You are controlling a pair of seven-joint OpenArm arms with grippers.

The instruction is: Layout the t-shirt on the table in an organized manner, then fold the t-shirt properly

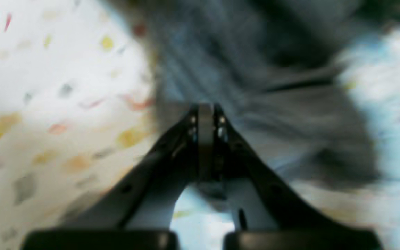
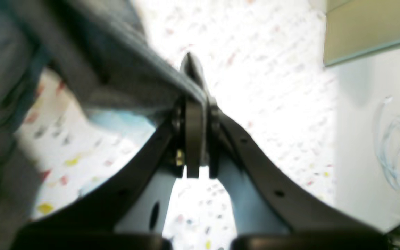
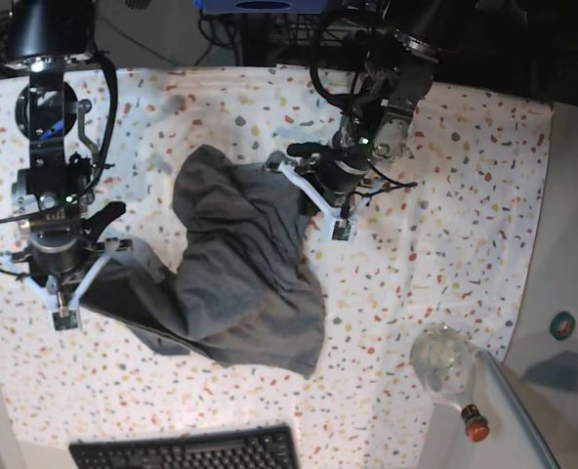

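The heather-grey t-shirt (image 3: 240,274) lies crumpled in a heap in the middle of the speckled table (image 3: 445,195). My left gripper (image 3: 299,183) sits at the heap's upper right edge. In the left wrist view this gripper (image 1: 206,107) is shut, its tips meeting blurred grey t-shirt cloth (image 1: 255,69). My right gripper (image 3: 108,252) is at the heap's left edge. In the right wrist view it (image 2: 194,92) is shut on a taut edge of the t-shirt (image 2: 116,69), lifted off the table (image 2: 262,69).
A black keyboard (image 3: 186,451) lies at the front edge. A clear bottle with a red cap (image 3: 450,371) rests at the front right. The plain grey side surface (image 3: 572,244) borders the right.
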